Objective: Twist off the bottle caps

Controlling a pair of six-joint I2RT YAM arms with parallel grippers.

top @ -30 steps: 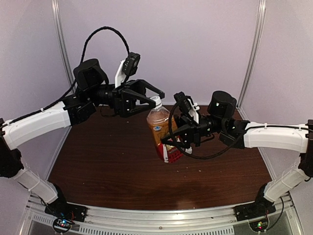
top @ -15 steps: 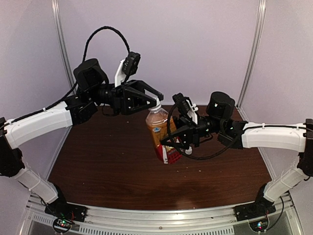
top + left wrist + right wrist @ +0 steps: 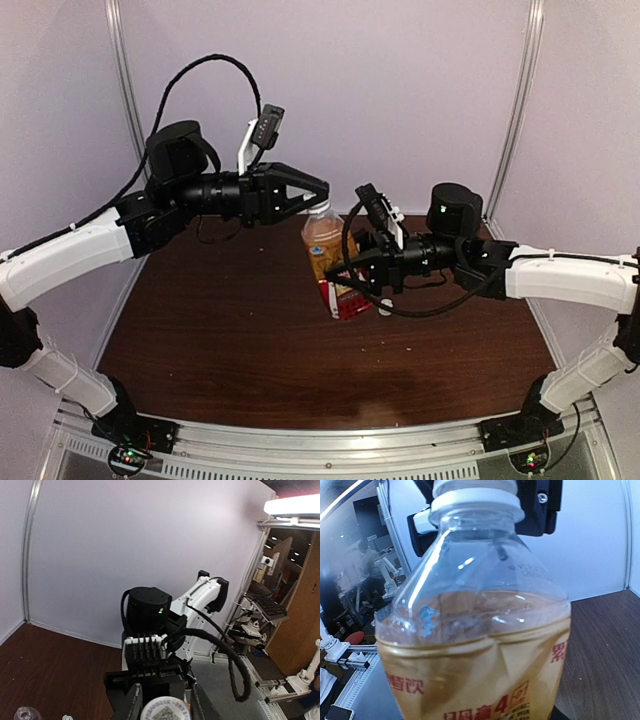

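**Left gripper** point(image 3: 316, 200): the fingers point(image 3: 134, 705) stand apart, one on each side of the white cap point(image 3: 318, 208). The left wrist view looks down on the cap top, framed closely by both fingers. It cannot be told whether the pads press on the cap.

**Right gripper** point(image 3: 345, 275): clamped on the body of the amber bottle point(image 3: 326, 252), reaching in from 3 o'clock. The bottle leans with its neck toward 11 o'clock. Its base hangs well above the table point(image 3: 220, 340).

**Obstructions and surroundings**
- A black cable point(image 3: 347, 245) from the right arm loops across the bottle's 3 o'clock side and hides part of the red and white label.
- A small white piece point(image 3: 385, 306) lies on the table, in the top view just beside the bottle's base at 3 o'clock. It is too small to identify.
- The neck of a clear bottle point(image 3: 22, 714) shows in the lower left corner of the left wrist view.

**Cap position**
- It is screwed on the amber bottle's neck.
- It lies at the left gripper's fingertips.
- It stands at 11 o'clock from the right gripper, higher up the bottle.
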